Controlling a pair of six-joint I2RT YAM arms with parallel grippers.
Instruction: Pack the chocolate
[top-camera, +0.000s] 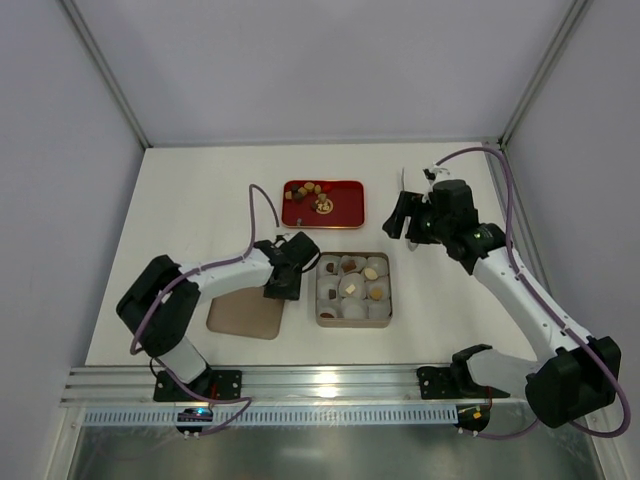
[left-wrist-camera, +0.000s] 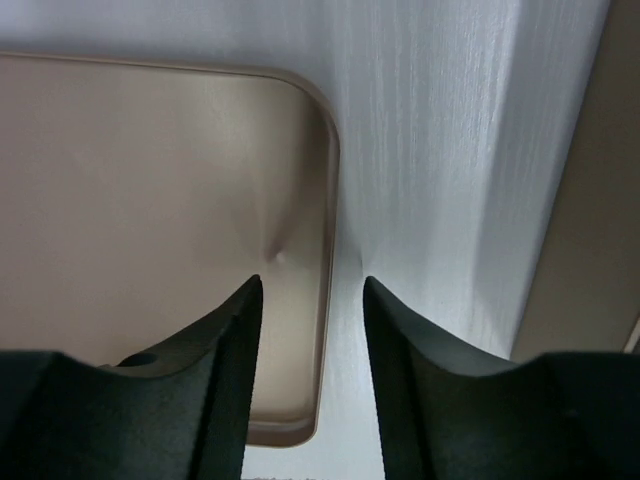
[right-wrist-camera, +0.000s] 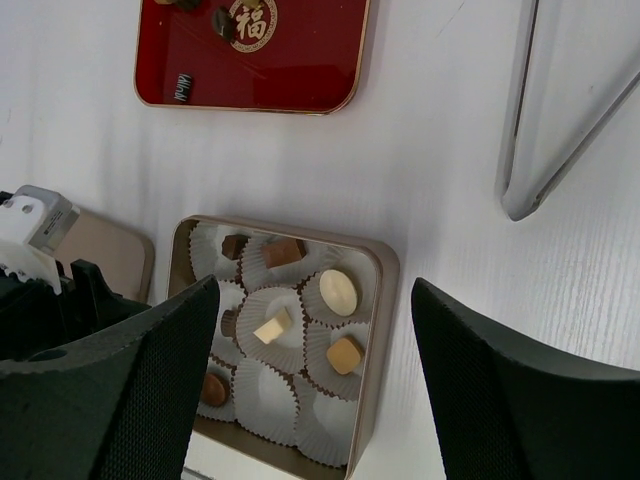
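Note:
Several chocolates (top-camera: 312, 192) lie on a red tray (top-camera: 345, 213); the right wrist view shows the tray (right-wrist-camera: 290, 70) with a dark piece (right-wrist-camera: 222, 22). A tan box (top-camera: 385, 292) holds white paper cups, several with chocolates (right-wrist-camera: 339, 291). Its lid (top-camera: 240, 318) lies flat to the left. My left gripper (top-camera: 283, 284) is open and low over the lid's right edge (left-wrist-camera: 325, 200), its jaws either side of that edge (left-wrist-camera: 310, 285). My right gripper (top-camera: 405, 222) is open and empty, high above the box (right-wrist-camera: 315, 290).
The box wall (left-wrist-camera: 590, 250) stands just right of my left gripper. A grey frame post (right-wrist-camera: 520, 120) lies at the right of the table. White walls close in the table on three sides. A metal rail (top-camera: 330, 385) runs along the near edge.

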